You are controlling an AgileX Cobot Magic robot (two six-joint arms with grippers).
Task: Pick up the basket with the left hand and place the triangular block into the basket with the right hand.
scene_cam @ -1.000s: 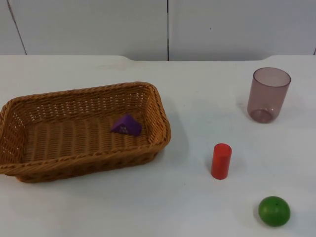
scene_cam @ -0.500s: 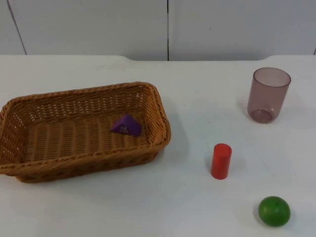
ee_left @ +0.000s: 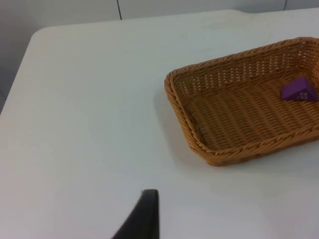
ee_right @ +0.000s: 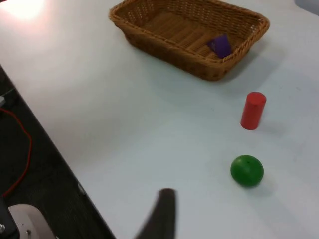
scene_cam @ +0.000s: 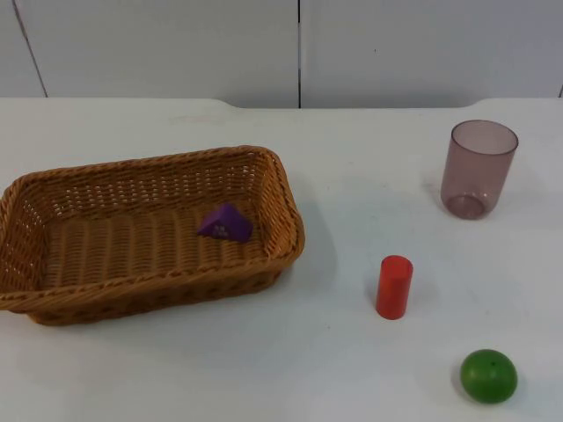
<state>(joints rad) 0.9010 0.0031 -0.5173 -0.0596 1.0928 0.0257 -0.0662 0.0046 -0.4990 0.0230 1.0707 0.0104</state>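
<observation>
Basket (scene_cam: 145,230) sits on table (scene_cam: 264,369), purple triangular block (scene_cam: 224,223) inside near its right end. Red cylinder (scene_cam: 394,287), green ball (scene_cam: 488,375), tinted cup (scene_cam: 478,169) stand rightward. Left gripper (ee_left: 142,219), right gripper (ee_right: 162,214) well clear of basket; jaw state cannot be told.

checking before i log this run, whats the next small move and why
Probably none beyond keeping both arms withdrawn. The purple triangular block already lies inside the basket, which rests flat on the white table. The left gripper and right gripper hang back from everything, touching nothing. The task looks finished.
</observation>
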